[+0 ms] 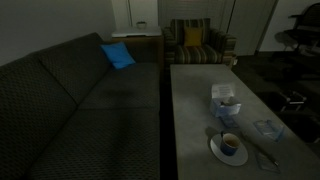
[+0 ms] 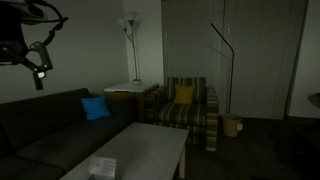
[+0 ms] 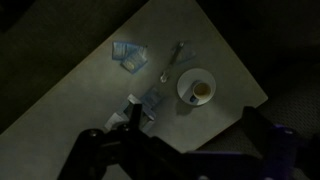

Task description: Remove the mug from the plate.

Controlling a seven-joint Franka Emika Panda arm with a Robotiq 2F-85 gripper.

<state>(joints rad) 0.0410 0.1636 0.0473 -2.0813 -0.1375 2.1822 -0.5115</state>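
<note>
The dark-blue mug [image 1: 229,144] stands on the round white plate [image 1: 215,150] near the table's near end in an exterior view. In the wrist view the mug [image 3: 200,90] sits on the plate [image 3: 184,95], seen from high above. My gripper [image 3: 192,135] is open and empty, its two dark fingers spread wide at the bottom of the wrist view, far above the table. It also shows in an exterior view [image 2: 39,62], raised high at the upper left. The mug and plate are out of that view.
A pale tissue box [image 1: 224,98] stands on the grey table [image 1: 190,110] behind the plate. A bluish-clear flat item [image 1: 267,128] and a spoon [image 3: 172,62] lie nearby. A dark couch [image 1: 70,95] runs along the table. A striped armchair [image 2: 185,105] stands at the far end.
</note>
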